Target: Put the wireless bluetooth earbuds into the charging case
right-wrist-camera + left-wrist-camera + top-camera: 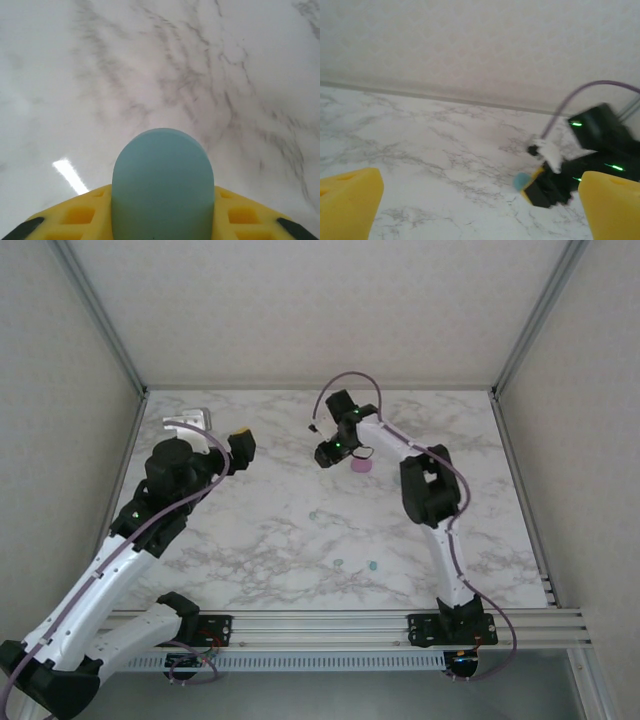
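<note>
The marble table is being occupied by both arms, with the left arm being extended along its left side and the right arm being reached up from the near edge and bent back toward the far middle. The left gripper is being held above the far-left part of the table, and in the left wrist view its yellow fingers are being kept wide apart at the two lower corners, with nothing between them. The right gripper is being held near the far middle of the table, its jaws being closed on a teal rounded piece, which is being gripped between the yellow pads with its domed end protruding beyond them. Whether this piece is a case or an earbud cannot be told. A pink case is being left on the marble just beside the right gripper, on its right side. The wireless bluetooth earbuds are being left loose on the open marble nearer the arm bases, well apart from both grippers: one teal earbud toward the centre, a second earbud nearer the front edge, and a third earbud just to the right of the second.
</note>
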Available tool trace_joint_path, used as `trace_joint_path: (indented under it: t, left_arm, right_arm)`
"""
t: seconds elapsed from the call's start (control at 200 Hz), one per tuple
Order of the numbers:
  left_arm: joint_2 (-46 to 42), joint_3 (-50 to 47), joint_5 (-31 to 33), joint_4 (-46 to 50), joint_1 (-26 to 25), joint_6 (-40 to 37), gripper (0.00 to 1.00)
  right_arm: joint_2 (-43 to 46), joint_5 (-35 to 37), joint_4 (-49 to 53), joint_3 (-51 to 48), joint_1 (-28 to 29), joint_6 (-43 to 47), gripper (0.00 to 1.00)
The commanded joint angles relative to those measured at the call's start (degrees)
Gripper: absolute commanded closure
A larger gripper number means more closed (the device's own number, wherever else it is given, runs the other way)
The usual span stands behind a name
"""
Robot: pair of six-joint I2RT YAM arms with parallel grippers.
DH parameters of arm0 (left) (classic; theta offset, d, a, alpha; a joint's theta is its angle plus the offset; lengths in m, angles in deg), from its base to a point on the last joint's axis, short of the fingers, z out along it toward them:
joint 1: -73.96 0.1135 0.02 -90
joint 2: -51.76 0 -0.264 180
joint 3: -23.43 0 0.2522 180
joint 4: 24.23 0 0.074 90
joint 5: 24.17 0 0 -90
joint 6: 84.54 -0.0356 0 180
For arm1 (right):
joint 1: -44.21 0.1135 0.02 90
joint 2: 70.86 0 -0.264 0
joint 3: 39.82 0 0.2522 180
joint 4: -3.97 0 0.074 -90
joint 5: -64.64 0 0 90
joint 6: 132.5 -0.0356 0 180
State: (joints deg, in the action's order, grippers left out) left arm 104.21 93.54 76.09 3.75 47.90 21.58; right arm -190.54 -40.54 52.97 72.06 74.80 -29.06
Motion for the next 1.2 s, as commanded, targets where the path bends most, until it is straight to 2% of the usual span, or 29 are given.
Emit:
trace_joint_path:
  t: [0.0, 0.075, 0.18, 0.285, 0.375, 0.521, 0.711, 1.191]
  left_arm:
    - [2.13, 2.32, -8.36, 1.31, 2.71, 6.56, 0.07]
    - [4.00, 2.93, -14.52, -1.17, 2.89, 8.03, 0.09]
    - [7.67, 4.38, -25.84, -6.19, 2.91, 10.47, 0.11]
    - [11.97, 6.37, -35.47, -11.74, 2.30, 14.18, 0.12]
    - [15.20, 8.54, -40.14, -13.60, 0.80, 14.96, 0.14]
    - [18.69, 11.36, -43.60, -12.44, -2.25, 12.67, 0.16]
    - [22.47, 13.59, -46.22, -10.62, -3.92, 12.04, 0.24]
    - [28.70, 19.87, -48.93, -1.16, -6.63, 8.58, 0.46]
  right_arm:
    - [16.13, -7.72, -17.40, -10.71, 0.61, -1.59, 0.70]
    - [25.22, -8.92, -23.77, -19.25, 1.59, 1.22, 0.71]
    - [34.49, -9.07, -26.56, -26.36, 3.73, 7.38, 0.71]
    - [40.61, -8.02, -27.32, -30.16, 5.60, 10.70, 0.71]
    - [43.70, -6.10, -27.23, -32.13, 7.15, 13.63, 0.71]
    - [45.98, -5.13, -28.01, -33.12, 7.78, 13.67, 0.71]
    - [46.09, -5.18, -29.54, -33.36, 7.84, 13.06, 0.70]
    - [46.11, -3.56, -33.74, -34.18, 8.00, 11.01, 0.69]
